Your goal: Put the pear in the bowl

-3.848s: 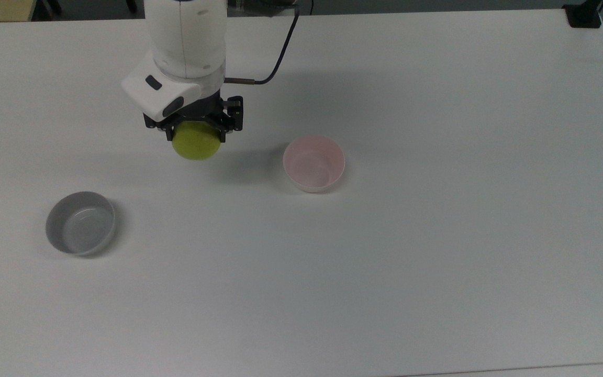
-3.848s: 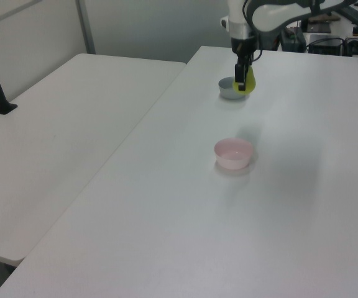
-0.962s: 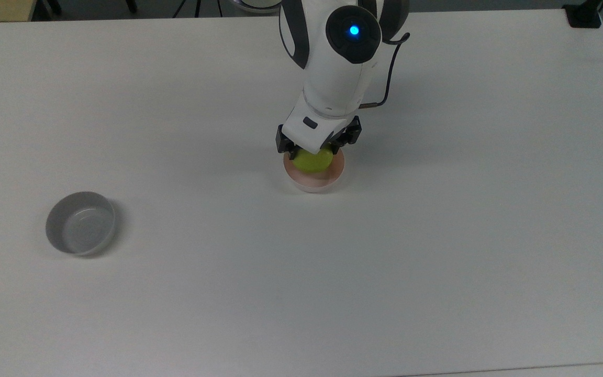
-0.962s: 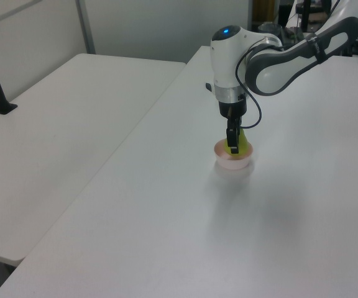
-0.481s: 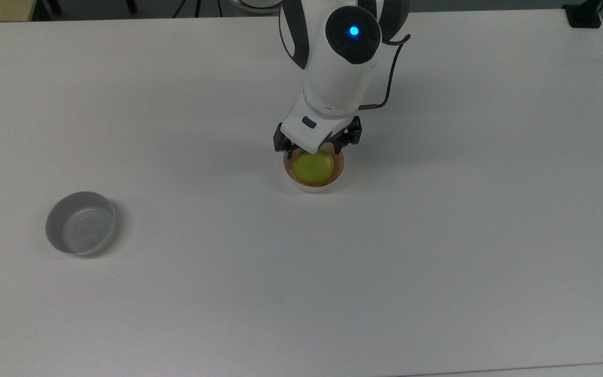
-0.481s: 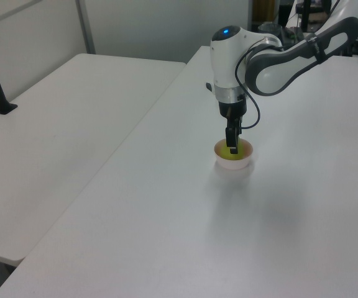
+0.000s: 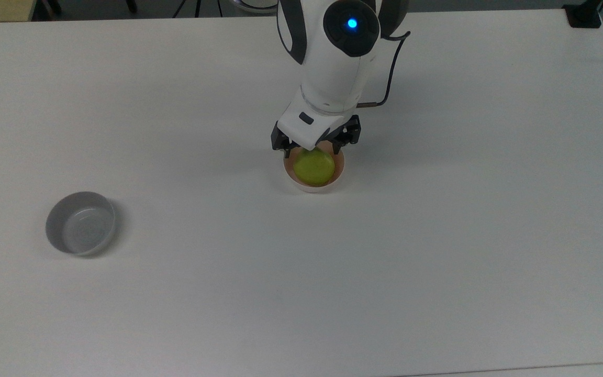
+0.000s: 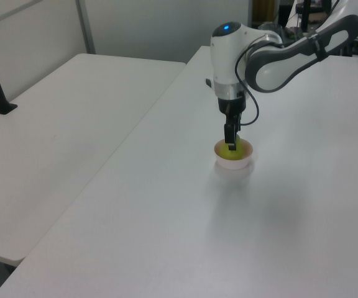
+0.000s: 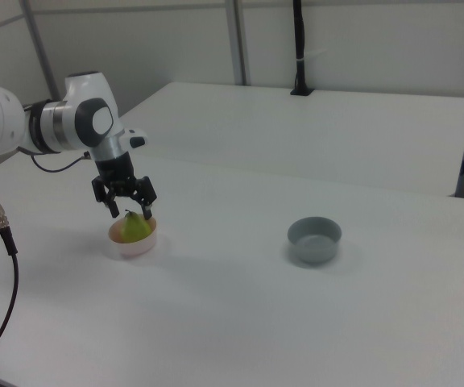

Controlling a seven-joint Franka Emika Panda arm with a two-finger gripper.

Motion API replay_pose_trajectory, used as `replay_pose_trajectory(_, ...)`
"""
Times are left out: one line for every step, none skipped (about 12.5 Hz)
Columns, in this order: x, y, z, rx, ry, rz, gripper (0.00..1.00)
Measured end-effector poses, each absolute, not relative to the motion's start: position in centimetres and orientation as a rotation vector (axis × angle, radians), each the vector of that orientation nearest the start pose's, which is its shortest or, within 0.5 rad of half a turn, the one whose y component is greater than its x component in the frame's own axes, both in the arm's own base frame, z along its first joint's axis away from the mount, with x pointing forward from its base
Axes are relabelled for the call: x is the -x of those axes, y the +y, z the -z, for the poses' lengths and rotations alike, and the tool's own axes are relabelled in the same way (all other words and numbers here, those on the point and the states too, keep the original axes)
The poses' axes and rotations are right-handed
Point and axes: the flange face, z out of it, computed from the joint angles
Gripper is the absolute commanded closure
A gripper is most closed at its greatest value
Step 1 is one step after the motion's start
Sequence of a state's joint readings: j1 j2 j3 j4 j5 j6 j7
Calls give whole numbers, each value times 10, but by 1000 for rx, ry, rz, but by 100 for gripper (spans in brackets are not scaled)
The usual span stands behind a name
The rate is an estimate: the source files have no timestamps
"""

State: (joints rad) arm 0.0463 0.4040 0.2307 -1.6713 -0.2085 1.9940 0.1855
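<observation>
The gripper (image 9: 129, 211) has lifted a little since before, fingers spread wide just above the bowl (image 9: 134, 244), because the pear (image 9: 134, 229) (stem up) now sits inside it.

The top view looks steeply down on the white table (image 7: 437, 262), with the pink bowl (image 7: 339, 173) near centre. The left view looks down at a slant, farther from the pink bowl (image 8: 246, 162), facing the arm (image 8: 278, 59). The right view faces the pink bowl (image 9: 139, 245) from the opposite side. All three share it.
</observation>
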Motion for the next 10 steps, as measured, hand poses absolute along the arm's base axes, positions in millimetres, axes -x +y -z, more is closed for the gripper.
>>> replay_pose_trajectory(-640,144,-385,3244,-250,-50,0)
replay_pose_trajectory(-639,138,-397,3253,-231,-66,0)
replay_pose_trajectory(-638,129,-415,3266,-202,-91,0)
replay_pose_trajectory(-636,115,-444,3281,-157,-96,0)
replay_pose_trajectory(-633,102,-471,3292,-123,-68,0)
replay_pose_trajectory(-629,90,-489,3295,-107,-50,0)
replay_pose_trajectory(-626,81,-499,3286,-107,-50,0)
replay_pose_trajectory(-620,65,-515,3257,-113,-56,0)
replay_pose_trajectory(-614,47,-534,3233,-96,-44,0)
replay_pose_trajectory(-607,34,-548,3222,-73,-33,0)
